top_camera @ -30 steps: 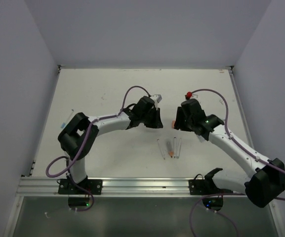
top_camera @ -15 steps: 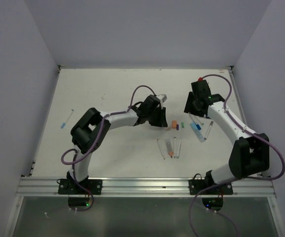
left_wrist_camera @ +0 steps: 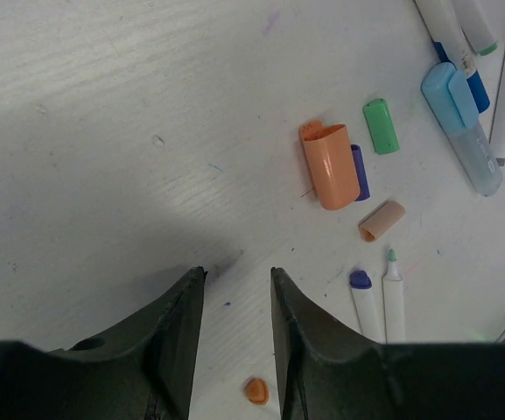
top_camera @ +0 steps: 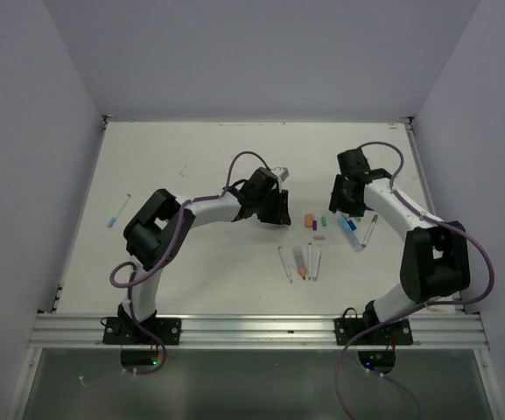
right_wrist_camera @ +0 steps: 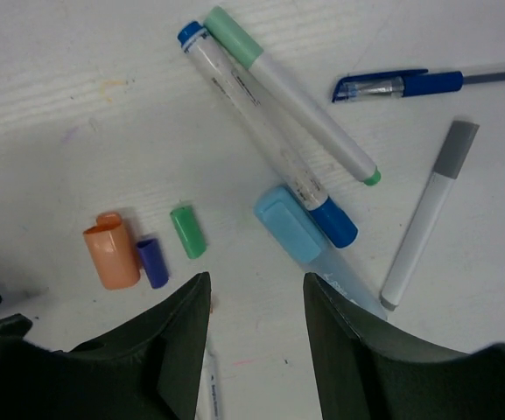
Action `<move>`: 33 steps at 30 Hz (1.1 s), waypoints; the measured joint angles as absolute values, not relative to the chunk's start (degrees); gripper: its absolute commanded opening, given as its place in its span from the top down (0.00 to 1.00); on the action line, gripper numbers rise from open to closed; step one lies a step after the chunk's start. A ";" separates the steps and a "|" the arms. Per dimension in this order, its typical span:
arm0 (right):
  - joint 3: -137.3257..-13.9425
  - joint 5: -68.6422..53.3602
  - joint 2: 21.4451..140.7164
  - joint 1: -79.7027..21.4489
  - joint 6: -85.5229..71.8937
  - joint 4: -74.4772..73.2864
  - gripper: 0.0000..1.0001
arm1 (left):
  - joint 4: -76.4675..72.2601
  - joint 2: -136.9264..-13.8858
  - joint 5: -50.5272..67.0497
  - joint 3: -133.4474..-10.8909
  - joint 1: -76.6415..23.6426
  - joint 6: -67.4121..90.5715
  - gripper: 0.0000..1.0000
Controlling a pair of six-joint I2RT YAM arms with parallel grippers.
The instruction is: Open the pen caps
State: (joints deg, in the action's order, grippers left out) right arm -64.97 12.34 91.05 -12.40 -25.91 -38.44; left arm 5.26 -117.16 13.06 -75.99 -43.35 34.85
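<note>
While hovering above the desk (left_wrist_camera: 103,105) with left claw (left_wrist_camera: 234,289) and right claw (right_wrist_camera: 256,289) both parted and empty, expect light, stiff, slick plastic. Nearest, loose on the desk: orange cap (left_wrist_camera: 329,164), dark blue cap (left_wrist_camera: 360,172) beside it, green cap (left_wrist_camera: 380,125). Farther, light blue cap (left_wrist_camera: 449,87), seemingly seated on its pen (left_wrist_camera: 481,162): pinch across flat sides, brace pen.

No legible text, seemingly.

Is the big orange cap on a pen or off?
Off. The big orange cap lies loose on its side, hollow end showing, no pen inside.
</note>
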 measured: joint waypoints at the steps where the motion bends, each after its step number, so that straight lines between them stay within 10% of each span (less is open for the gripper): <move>1: -63.86 12.36 90.13 -12.40 -25.91 -38.74 0.49 | 5.28 -116.81 13.08 -75.48 -43.18 34.81 0.60; 33: -47.48 -3.66 86.28 -15.55 -32.18 -27.77 0.63 | 0.38 -99.77 18.79 -64.66 -42.81 34.83 0.58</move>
